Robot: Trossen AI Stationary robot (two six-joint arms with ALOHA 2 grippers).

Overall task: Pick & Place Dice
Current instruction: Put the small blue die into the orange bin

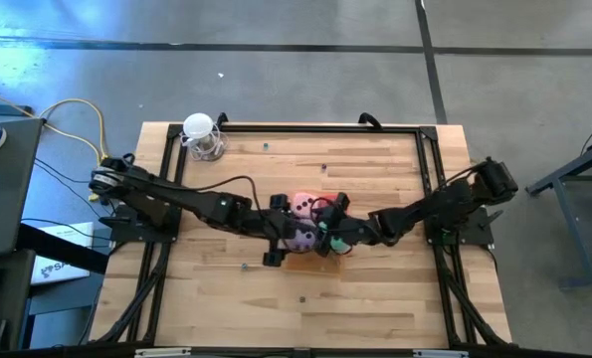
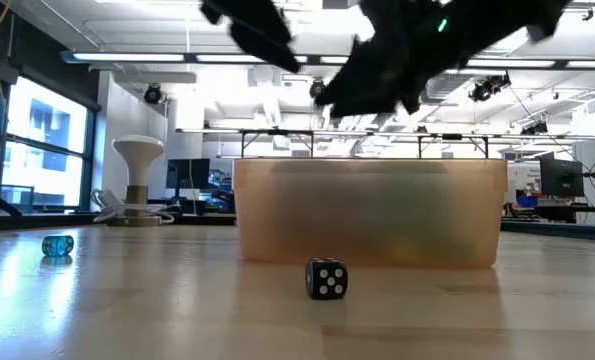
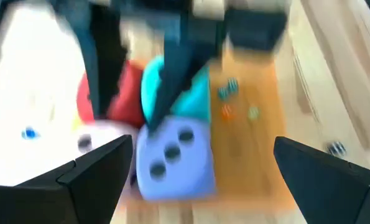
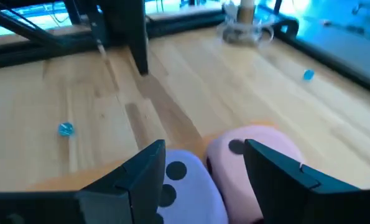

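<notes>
Four pip-marked dice (image 1: 301,221), no lettering

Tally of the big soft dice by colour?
pink die: 1
red die: 1
teal die: 1
lilac die: 1
Total: 4

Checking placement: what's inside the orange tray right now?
The high view shows the pink die and lilac die over the tray, with the teal die and red die beside them. Both arms cover the rest.
</notes>
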